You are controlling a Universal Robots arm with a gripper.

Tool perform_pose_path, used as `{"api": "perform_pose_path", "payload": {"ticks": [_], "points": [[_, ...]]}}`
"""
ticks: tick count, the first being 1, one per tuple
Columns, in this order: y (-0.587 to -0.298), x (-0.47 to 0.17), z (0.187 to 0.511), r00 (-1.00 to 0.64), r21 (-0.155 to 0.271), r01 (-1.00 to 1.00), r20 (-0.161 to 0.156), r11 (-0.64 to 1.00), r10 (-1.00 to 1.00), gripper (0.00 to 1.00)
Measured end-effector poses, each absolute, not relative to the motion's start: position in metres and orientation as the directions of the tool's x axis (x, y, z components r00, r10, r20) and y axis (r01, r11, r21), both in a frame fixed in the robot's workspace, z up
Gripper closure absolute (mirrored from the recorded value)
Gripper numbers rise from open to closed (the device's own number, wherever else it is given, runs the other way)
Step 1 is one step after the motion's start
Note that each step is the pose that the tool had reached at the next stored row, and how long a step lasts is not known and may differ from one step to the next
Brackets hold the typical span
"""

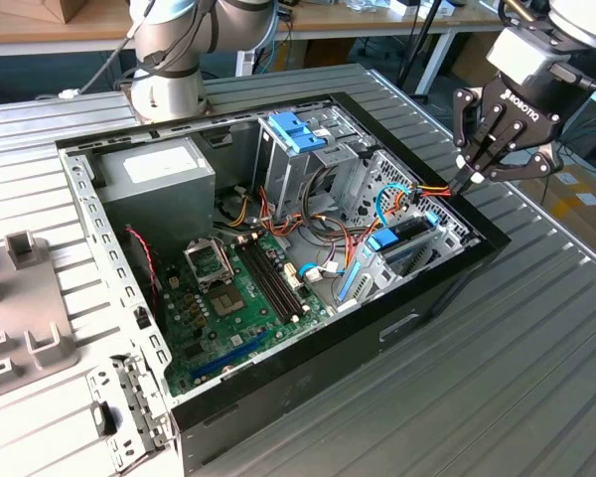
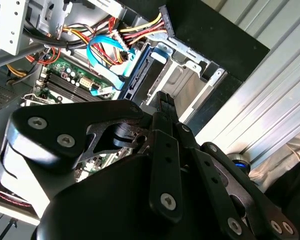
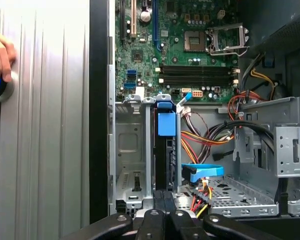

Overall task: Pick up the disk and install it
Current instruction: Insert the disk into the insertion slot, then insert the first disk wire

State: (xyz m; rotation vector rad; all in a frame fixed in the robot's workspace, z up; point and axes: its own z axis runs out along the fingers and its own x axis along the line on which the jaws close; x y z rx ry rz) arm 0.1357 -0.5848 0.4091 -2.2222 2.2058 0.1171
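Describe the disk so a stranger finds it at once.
Start at the open computer case, then go to the metal drive cage in its corner by the gripper. The disk stands on edge in one slot: a dark slab with a blue tab, unlike the bare metal slot beside it.

I see the disk (image 3: 166, 162) only edge-on in its bay (image 3: 132, 150), so its label is hidden from me. The gripper (image 3: 165, 196) is cut by the picture's edge, and so is a person's hand (image 3: 0, 54).
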Motion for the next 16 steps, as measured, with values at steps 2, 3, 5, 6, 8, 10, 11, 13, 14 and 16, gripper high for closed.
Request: {"api": "perform_pose_path", "payload": {"ticks": [2, 3, 5, 6, 8, 10, 11, 13, 14, 16], "points": [[-0.5848, 0.1359, 0.4091, 0.006, 0.047, -0.999, -0.059, -0.009, -0.998, 0.89], [-0.5848, 0.1360, 0.4091, 0.006, 0.047, -0.999, -0.059, -0.009, -0.998, 0.89], [-0.5848, 0.1360, 0.4091, 0.006, 0.047, -0.999, -0.059, -0.009, -0.998, 0.89], [-0.5848, 0.1361, 0.4091, 0.006, 0.047, -0.999, -0.059, -0.009, -0.998, 0.89], [-0.5848, 0.1361, 0.4091, 0.006, 0.047, -0.999, -0.059, -0.009, -0.998, 0.89], [-0.5848, 0.1362, 0.4091, 0.006, 0.047, -0.999, -0.059, -0.009, -0.998, 0.89], [-0.5848, 0.1362, 0.4091, 0.006, 0.047, -0.999, -0.059, -0.009, -0.998, 0.89], [-0.5848, 0.1363, 0.4091, 0.006, 0.047, -0.999, -0.059, -0.009, -0.998, 0.89], [-0.5848, 0.1363, 0.4091, 0.006, 0.047, -0.999, -0.059, -0.009, -0.998, 0.89], [-0.5848, 0.1365, 0.4091, 0.006, 0.047, -0.999, -0.059, -0.009, -0.998, 0.76]]}}
